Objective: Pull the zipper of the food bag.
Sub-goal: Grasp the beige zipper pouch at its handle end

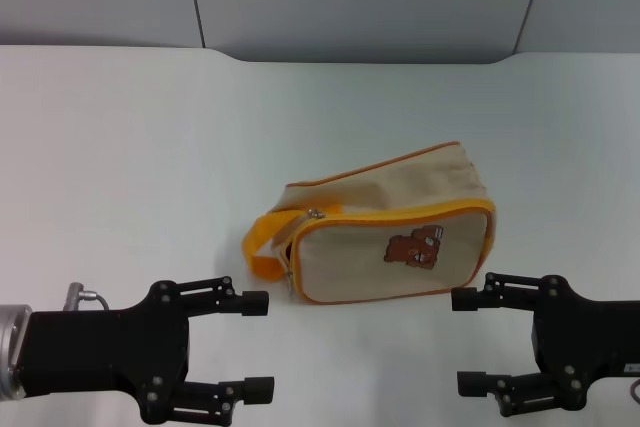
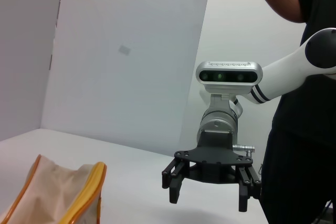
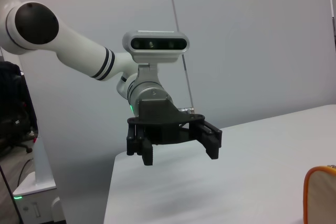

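From the head view, your food bag (image 1: 385,237) lies on the surface (image 1: 130,147) ahead of and between both grippers, long axis running left to right, with the zipper (image 1: 314,214) pull at its left end, so the left gripper (image 1: 258,345), spread wide and empty, is the nearer one. The left wrist view shows the right gripper (image 2: 208,187) open and holding nothing beyond the bag's corner. The right wrist view confirms the left gripper's fingers parted and clear.

Both arms hovered low by the table's near edge.
The left gripper (image 1: 258,344) sat near the near-left corner, fingers spread wide; the right gripper (image 1: 467,340) by the near-right corner was likewise spread, both pointing inward.
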